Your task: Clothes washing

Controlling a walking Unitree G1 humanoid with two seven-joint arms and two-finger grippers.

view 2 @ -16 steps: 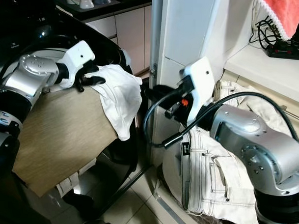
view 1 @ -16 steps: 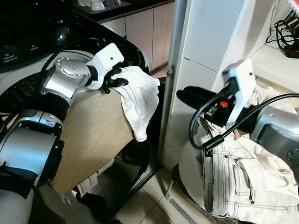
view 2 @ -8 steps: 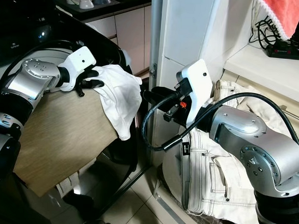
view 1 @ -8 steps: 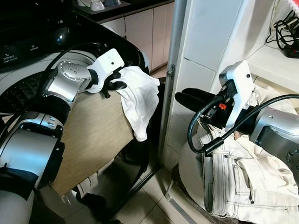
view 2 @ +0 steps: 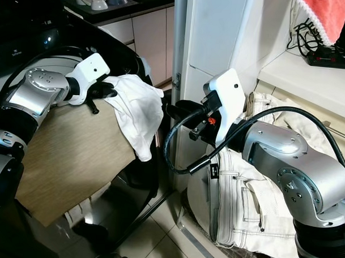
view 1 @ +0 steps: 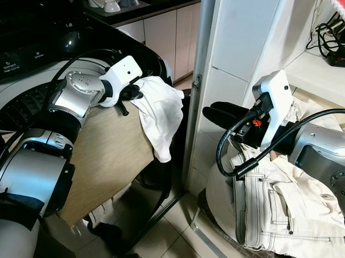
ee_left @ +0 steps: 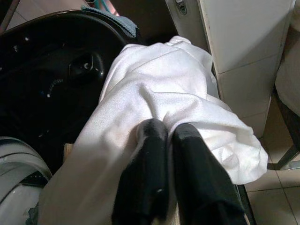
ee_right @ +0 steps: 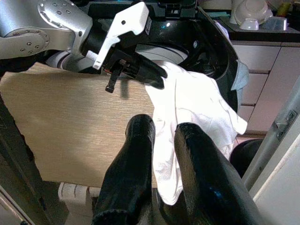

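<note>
Gripping white cloth (view 1: 161,114) closer now

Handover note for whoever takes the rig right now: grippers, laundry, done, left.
Left gripper: fingers close together, pressed into the white garment; grip looks likely but I cannot confirm it.
Right gripper: holds nothing, hovering beside the white pillar, pointed toward the garment.
White garment: draped over the corner of the wooden board at the washing machine, not in the drum.
Cream jeans: heaped with other pale clothes under the right arm.
Done: nothing visibly loaded.
Left: get the white garment into the drum, then the jeans pile.
</note>
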